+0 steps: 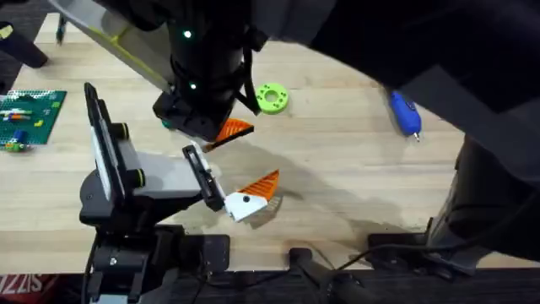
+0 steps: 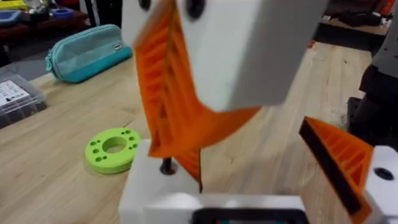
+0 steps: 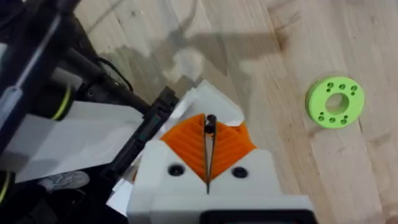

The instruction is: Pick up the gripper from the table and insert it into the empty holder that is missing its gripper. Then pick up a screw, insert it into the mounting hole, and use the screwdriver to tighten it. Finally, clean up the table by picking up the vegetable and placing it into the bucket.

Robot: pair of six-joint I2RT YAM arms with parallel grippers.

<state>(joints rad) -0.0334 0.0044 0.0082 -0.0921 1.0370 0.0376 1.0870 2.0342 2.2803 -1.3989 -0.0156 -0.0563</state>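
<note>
Seating the screw [image 3: 210, 120] squarely is the job in hand, by my reading. The right gripper [image 3: 208, 127] has its jaws closed, pinching the small dark screw at the pad tips, directly over the holder [image 2: 142, 190] on the left gripper [image 2: 239, 158], whose jaws stand open. Keep the screw upright over the hole and lower it slowly, because a tilted entry would jam. The screwdriver [image 1: 405, 114] lies well apart on open table [image 1: 354, 177]. A green disc [image 1: 272, 97] sits near, behind the work.
</note>
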